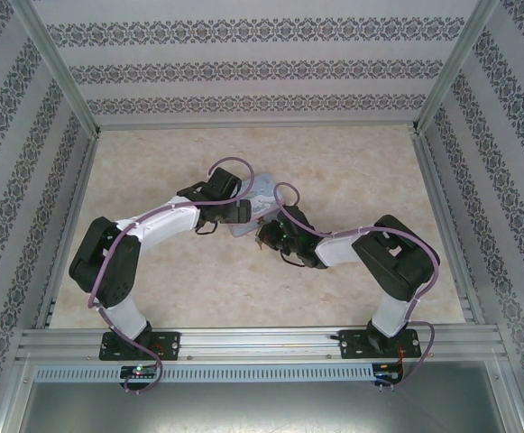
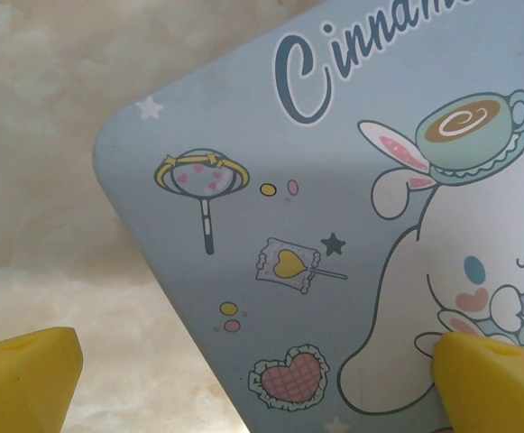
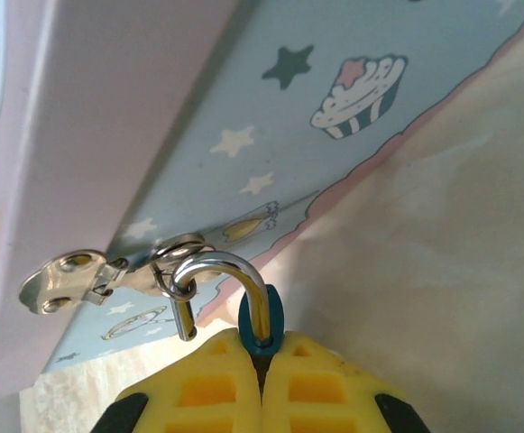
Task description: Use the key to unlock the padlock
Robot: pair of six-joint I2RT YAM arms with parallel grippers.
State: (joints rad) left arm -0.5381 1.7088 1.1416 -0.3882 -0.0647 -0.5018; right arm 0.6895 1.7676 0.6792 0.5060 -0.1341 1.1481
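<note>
The padlock (image 3: 262, 317) is a small teal body with a silver shackle (image 3: 225, 264). My right gripper (image 3: 263, 354) is shut on that body, its yellow fingers (image 3: 212, 383) pressed together around it. The shackle passes through the ring of the metal hasp (image 3: 72, 280) on the tin box's side, and its short end hangs free outside the body. The key is hidden. My left gripper (image 2: 262, 383) stands open just above the tin's pale-blue cartoon lid (image 2: 334, 271), one yellow finger (image 2: 22, 370) off the lid's edge and the other over the dog drawing. In the top view both grippers (image 1: 234, 212) (image 1: 266, 236) meet at the tin (image 1: 262, 191).
The tin lies in the middle of a beige marbled table (image 1: 352, 162). Patterned walls (image 1: 243, 72) and metal frame posts (image 1: 442, 207) close in the back and sides. Open table lies on every side of the tin.
</note>
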